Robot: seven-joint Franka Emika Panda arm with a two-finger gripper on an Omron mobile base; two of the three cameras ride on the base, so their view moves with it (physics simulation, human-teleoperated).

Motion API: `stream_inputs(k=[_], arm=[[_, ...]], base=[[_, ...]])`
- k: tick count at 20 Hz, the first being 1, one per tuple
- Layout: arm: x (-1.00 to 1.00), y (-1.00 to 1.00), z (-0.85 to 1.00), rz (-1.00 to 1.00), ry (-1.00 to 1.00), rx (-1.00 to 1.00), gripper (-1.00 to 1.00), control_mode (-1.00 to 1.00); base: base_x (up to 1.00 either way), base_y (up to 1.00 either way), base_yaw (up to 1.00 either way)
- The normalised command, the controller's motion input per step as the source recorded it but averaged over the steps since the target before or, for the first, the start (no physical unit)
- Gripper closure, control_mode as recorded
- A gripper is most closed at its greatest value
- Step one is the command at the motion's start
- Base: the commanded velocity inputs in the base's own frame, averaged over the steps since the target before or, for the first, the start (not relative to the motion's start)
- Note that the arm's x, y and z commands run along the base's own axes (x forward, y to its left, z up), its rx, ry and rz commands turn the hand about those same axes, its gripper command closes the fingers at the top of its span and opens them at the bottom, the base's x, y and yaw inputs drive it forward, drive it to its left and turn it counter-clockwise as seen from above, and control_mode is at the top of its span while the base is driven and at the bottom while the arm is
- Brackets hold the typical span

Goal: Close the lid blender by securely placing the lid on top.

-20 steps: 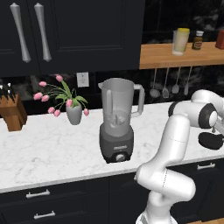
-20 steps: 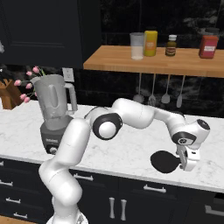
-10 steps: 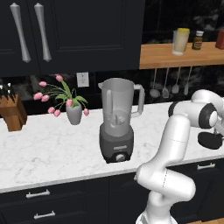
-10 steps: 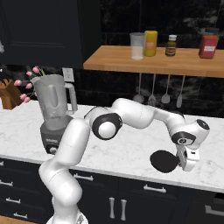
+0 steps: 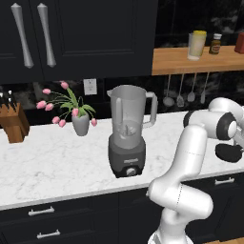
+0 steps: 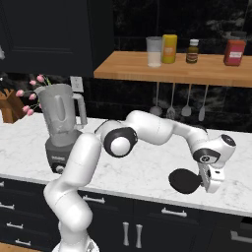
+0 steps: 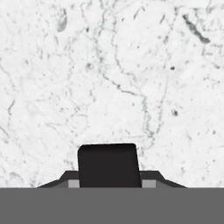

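Its broad face showing, the lid (image 5: 229, 152), a matte black disc, sits at the right edge of the left base view, while the blender (image 5: 128, 131) stands centre-frame, its translucent jar open for capping. Across in the right base view, the gripper (image 6: 206, 181) grips the lid's (image 6: 185, 180) rim at lower right above the veined marble surface (image 6: 147, 170). Lastly, in the hand view, 1 dark block rises at bottom centre; whether the fingers are spread, I cannot tell.

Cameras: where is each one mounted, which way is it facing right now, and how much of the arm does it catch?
Left base view: behind-left, looking forward and down at the blender; arm rises lower right, lid at far right.
Right base view: behind-right; arm from lower left reaches across to the gripper by the lid.
Hand view: looks straight down at the marble counter; one dark fingertip shows.
Both base views share blender, lid, tulip vase.
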Motion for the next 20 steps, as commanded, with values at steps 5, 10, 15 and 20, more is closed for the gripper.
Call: stream_inputs(k=[5, 10, 15, 20], arm=[[-0.22, 0.01, 0.24, -0.02, 0.01, 0.00, 1.00, -1.00], [-0.31, 0.18, 0.49, -0.14, 0.00, -0.01, 1.00, -1.00], [-0.24, 0.34, 0.60, -0.19, 0.00, -0.01, 1.00, -1.00], [-0.25, 0.44, 0.64, -0.20, 0.00, 0.00, 1.00, -1.00]], base=[[0.00, 0.00, 0.00], [0.00, 0.00, 0.00], [0.00, 0.00, 0.00], [0.00, 0.00, 0.00]])
